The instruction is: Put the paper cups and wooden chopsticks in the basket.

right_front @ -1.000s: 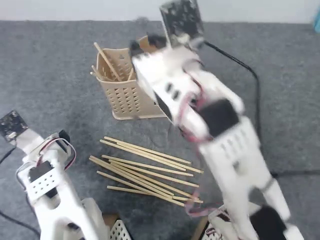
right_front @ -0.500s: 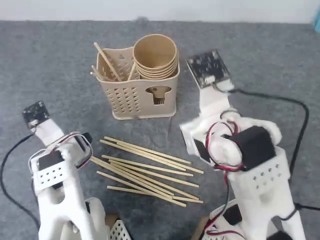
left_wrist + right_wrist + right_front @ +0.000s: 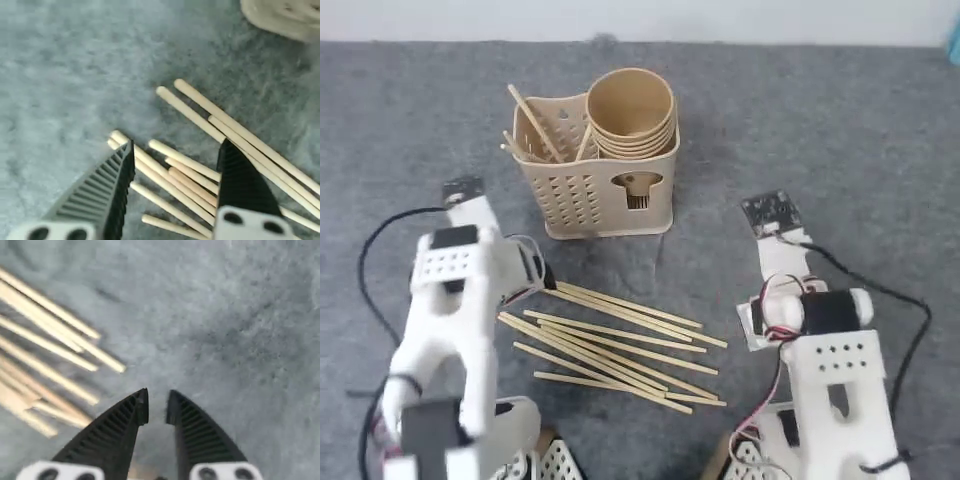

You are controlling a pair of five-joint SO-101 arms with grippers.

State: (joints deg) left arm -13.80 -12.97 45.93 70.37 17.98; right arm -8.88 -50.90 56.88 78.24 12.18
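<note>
The beige basket (image 3: 570, 195) stands at the back, with stacked paper cups (image 3: 630, 105) in one compartment and a few chopsticks (image 3: 535, 125) leaning in the other. Several wooden chopsticks (image 3: 620, 340) lie in a loose pile on the grey carpet. My left gripper (image 3: 178, 143) is open just above the pile's left ends (image 3: 170, 150), and several stick ends show between its fingers. In the high view it sits at the pile's left edge (image 3: 538, 278). My right gripper (image 3: 157, 391) is shut but for a thin gap, empty, over bare carpet to the right of the chopsticks (image 3: 50, 340).
Grey carpet (image 3: 840, 130) covers the whole table. The right arm (image 3: 820, 340) is folded back at the front right, with its cable (image 3: 890, 295) looping beside it. Perforated white bases (image 3: 555, 460) sit at the front edge.
The right arm has pulled back from the basket to the front right, leaving the cups in it. The left arm has swung right to the left end of the chopstick pile.
</note>
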